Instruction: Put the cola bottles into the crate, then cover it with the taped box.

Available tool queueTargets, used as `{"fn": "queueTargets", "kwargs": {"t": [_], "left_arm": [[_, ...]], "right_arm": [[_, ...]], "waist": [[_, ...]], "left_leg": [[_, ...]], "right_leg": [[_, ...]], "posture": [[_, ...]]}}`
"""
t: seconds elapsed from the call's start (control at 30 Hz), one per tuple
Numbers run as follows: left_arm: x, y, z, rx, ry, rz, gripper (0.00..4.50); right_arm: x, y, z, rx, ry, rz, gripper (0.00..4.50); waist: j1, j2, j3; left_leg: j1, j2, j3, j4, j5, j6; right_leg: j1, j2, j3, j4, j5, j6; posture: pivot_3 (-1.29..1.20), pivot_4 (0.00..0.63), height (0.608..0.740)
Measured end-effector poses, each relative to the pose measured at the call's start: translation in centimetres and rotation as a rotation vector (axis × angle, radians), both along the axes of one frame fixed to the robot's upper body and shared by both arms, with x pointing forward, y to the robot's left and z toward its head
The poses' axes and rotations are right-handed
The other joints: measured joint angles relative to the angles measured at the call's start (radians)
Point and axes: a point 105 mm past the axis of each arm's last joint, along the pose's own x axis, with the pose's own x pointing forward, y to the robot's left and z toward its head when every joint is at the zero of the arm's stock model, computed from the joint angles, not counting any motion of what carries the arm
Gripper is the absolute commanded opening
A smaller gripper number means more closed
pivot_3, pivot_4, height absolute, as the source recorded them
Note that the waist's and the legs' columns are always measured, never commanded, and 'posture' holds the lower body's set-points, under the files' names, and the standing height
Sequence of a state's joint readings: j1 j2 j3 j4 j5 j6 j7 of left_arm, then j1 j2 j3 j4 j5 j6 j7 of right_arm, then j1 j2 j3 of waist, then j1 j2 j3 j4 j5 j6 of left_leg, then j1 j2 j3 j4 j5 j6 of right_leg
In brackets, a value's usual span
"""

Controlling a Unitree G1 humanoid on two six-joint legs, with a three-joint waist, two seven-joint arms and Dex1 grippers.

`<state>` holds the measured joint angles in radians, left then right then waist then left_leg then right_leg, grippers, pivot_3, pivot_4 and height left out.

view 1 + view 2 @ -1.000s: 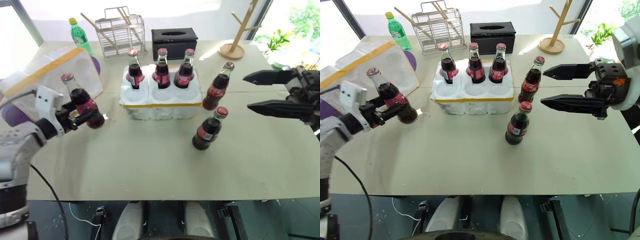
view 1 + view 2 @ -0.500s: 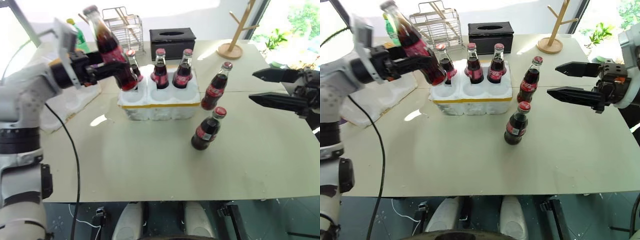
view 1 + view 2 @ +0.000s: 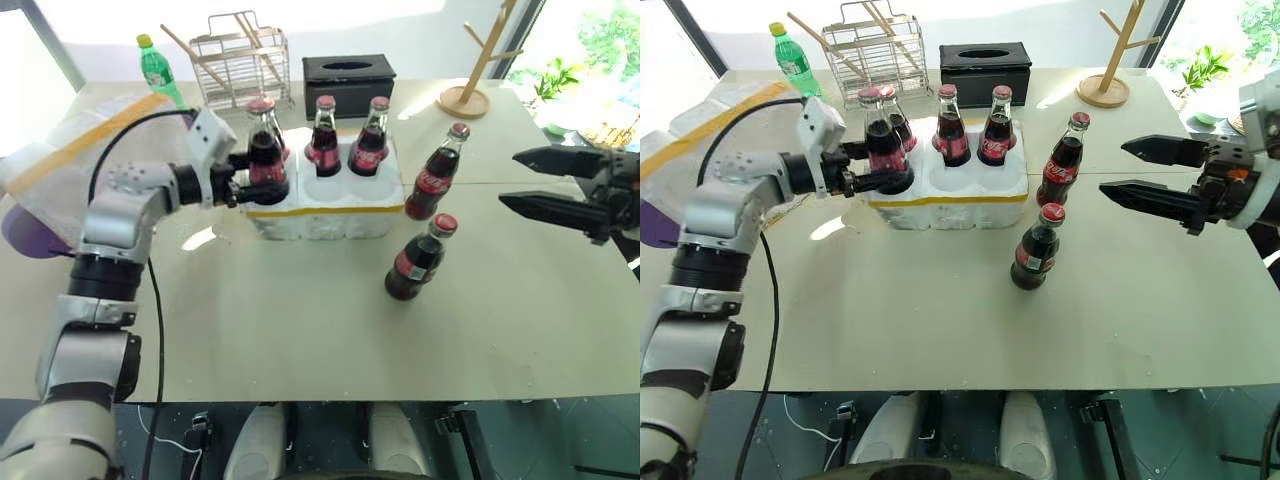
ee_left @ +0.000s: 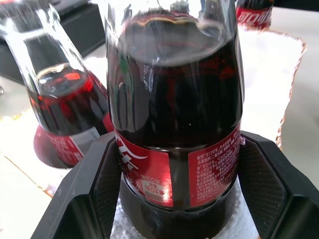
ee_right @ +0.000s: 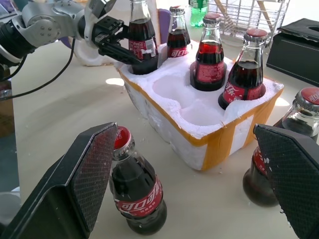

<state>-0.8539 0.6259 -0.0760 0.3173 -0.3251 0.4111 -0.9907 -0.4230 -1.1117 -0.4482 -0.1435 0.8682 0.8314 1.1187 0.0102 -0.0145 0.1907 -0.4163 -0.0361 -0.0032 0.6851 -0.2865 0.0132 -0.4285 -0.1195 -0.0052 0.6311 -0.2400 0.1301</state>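
Left wrist view shows the left tool [image 3: 243,172] pinching a cola bottle [image 3: 266,160] low over the crate [image 3: 322,205], mid-worktop toward the far edge — a tilted base could catch the well's foam rim. Right tool [image 3: 1140,170] hangs spread near the right edge.

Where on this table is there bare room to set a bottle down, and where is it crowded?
The near half of the table is bare, from the crate to the front edge, as is the right side beyond the two loose cola bottles. The back edge is crowded: wire rack, tissue box, green bottle, wooden stand. The taped box fills the far left.
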Motion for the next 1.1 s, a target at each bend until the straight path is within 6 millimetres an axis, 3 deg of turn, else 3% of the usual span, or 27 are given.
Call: {"fn": "queueTargets", "kwargs": {"t": [0.2, 0.3, 0.37, 0.43, 0.7, 0.9, 1.1], "left_arm": [[0.1, -0.2, -0.2, 0.002, -0.003, 0.01, 2.74], [0.4, -0.4, -1.6, -0.011, 0.02, 0.048, 2.74], [0.6, -0.1, -2.1, -0.021, 0.028, 0.079, 3.81], [0.7, 0.2, -1.9, -0.028, 0.014, 0.104, 4.46], [-0.1, 1.4, -1.7, -0.112, 0.051, 0.144, 4.46], [-1.8, 3.3, 2.3, -0.229, 0.041, 0.143, 4.46], [-5.7, 5.1, 7.7, -0.262, -0.016, 0.069, 4.46]], "right_arm": [[0.1, 0.2, -0.7, 0.015, 0.008, -0.001, 4.5], [0.2, 0.2, -0.7, 0.021, -0.002, 0.001, 4.5], [0.3, 0.2, -0.7, 0.017, -0.012, -0.003, 4.5], [0.5, 0.1, -0.7, 0.008, -0.014, -0.014, 4.5], [0.8, -0.1, -1.5, -0.005, 0.001, -0.037, 4.5], [0.7, -1.6, -2.2, 0.006, 0.019, -0.104, 4.5], [0.4, -4.5, -2.8, 0.037, 0.038, -0.226, 4.5]], "waist": [[0.0, 0.0, 0.0], [0.001, 0.0, 0.0], [0.0, 0.0, 0.0], [-0.001, 0.0, 0.0], [0.0, 0.001, 0.0], [0.0, 0.001, 0.0], [-0.001, 0.001, 0.0]], "left_leg": [[0.0, 0.0, 0.0, 0.0, 0.001, -0.001], [0.0, 0.0, 0.0, 0.0, 0.001, -0.001], [0.0, 0.0, 0.0, 0.0, 0.001, -0.001], [0.001, 0.0, 0.0, 0.0, 0.001, -0.001], [0.001, 0.0, 0.0, 0.0, 0.001, -0.001], [0.001, 0.001, -0.001, 0.0, 0.001, -0.001], [0.003, 0.001, -0.001, 0.0, 0.001, -0.001]], "right_leg": [[0.0, 0.0, 0.0, 0.0, 0.0, 0.0], [0.0, 0.0, 0.0, 0.0, 0.0, 0.0], [0.0, 0.0, 0.0, 0.0, 0.0, 0.0], [0.0, 0.0, 0.0, 0.0, 0.0, 0.0], [0.001, 0.0, 0.0, 0.0, 0.0, 0.0], [0.001, 0.0, 0.0, 0.001, 0.0, 0.0], [0.002, 0.0, 0.0, 0.001, 0.0, 0.0]], "posture": [[0.0, 0.15, 0.74], [0.0, 0.15, 0.74], [0.0, 0.15, 0.74], [0.0, 0.15, 0.74], [0.0, 0.15, 0.74], [0.0, 0.15, 0.74], [0.0, 0.15, 0.74]]}}
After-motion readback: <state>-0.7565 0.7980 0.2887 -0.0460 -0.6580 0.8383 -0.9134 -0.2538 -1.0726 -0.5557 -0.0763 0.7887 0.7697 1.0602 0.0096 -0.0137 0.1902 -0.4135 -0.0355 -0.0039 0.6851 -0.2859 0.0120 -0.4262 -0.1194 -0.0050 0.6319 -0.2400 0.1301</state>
